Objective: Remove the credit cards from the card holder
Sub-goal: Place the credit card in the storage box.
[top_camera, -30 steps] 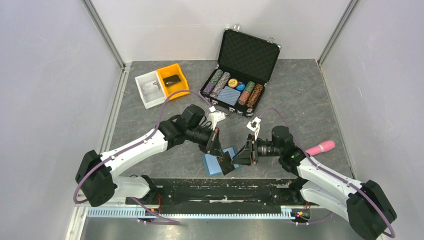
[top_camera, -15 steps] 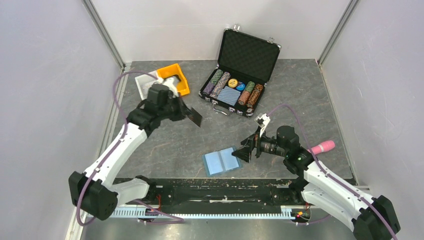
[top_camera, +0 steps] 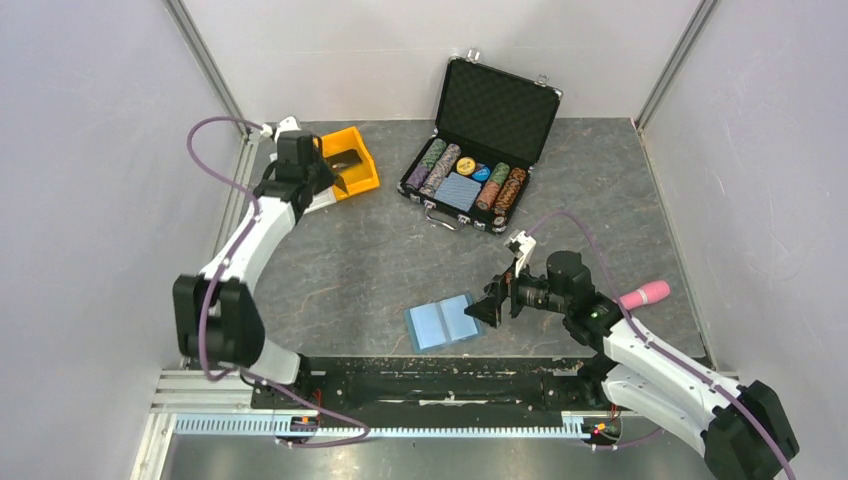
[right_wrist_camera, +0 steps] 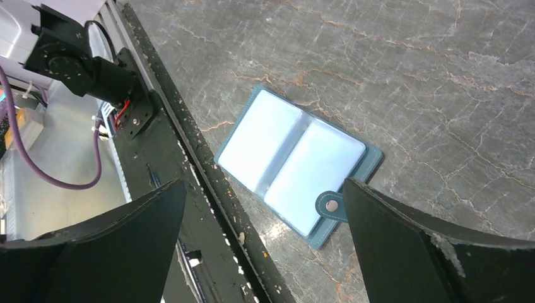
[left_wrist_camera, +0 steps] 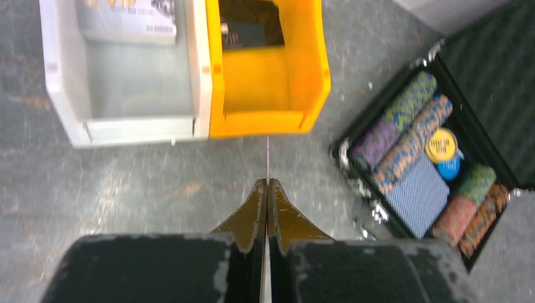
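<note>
Left wrist view: the left claw (left_wrist_camera: pixel 267 186) is pinched shut on a credit card (left_wrist_camera: pixel 267 156) (seen edge-on, a thin line), just short of the yellow bin (left_wrist_camera: pixel 265 101), where a second credit card (left_wrist_camera: pixel 248 31) lies. A white bin (left_wrist_camera: pixel 135 95) touches the yellow one, and the poker-chip case (left_wrist_camera: pixel 429 183) sits nearby. The right claw (right_wrist_camera: pixel 264 183) hangs spread wide above the card holder (right_wrist_camera: pixel 296 165), which lies open on the grey marbled counter (right_wrist_camera: pixel 441 82).

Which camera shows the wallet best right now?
Right wrist: the wallet lies open, both panels and snap tab clear. Top view shows it small beside the right gripper; left wrist misses it.
</note>
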Available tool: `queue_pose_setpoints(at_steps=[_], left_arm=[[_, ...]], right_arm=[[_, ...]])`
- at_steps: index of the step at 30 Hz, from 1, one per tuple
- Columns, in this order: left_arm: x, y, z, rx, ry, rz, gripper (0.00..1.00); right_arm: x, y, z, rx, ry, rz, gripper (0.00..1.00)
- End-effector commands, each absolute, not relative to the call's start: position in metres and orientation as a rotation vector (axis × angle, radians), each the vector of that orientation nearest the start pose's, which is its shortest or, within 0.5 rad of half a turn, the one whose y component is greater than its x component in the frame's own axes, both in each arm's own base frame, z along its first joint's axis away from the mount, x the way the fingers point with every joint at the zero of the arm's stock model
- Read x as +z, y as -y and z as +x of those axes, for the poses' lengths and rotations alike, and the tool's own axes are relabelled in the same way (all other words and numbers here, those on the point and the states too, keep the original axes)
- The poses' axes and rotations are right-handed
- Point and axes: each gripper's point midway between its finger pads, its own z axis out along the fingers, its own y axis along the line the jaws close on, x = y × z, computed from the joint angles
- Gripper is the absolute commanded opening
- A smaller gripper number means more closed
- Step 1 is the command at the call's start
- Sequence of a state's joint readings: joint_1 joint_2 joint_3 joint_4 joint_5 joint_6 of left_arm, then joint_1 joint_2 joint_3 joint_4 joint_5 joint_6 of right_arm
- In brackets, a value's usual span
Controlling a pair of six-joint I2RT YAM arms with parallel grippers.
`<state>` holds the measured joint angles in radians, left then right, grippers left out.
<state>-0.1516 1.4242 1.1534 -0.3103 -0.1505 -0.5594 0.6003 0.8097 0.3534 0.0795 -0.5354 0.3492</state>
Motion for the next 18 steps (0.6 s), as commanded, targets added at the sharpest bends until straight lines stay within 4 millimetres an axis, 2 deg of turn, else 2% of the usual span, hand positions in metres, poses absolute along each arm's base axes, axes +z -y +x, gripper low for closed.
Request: queue_pose_setpoints(at_steps=[1,4,9,14,18], left_arm=[[0.235,0.042,0.483,-0.255,-1.895,-0.607,0.02],[0.227,0.044,0.511,-0.276,-1.899,-0.569,0.02],[0.203,0.035,0.548,-0.218,-1.937,-0.592,0.02],[0.175,0.029,0.574,-0.208,-1.952,-0.630,0.02],[0.157,0.035,0.587,-0.241,-1.960,-0.635,0.02]], right_arm=[[0.132,-0.239,0.173,1.092,-1.966,-0.659,0.98],[0.131,-0.240,0.176,1.087,-1.976,-0.669,0.98],[0.129,-0.243,0.184,1.067,-1.997,-0.667,0.98],[0.124,-0.245,0.189,1.049,-2.023,-0.670,0.98],[0.114,-0.245,0.192,1.032,-2.057,-0.677,0.98]])
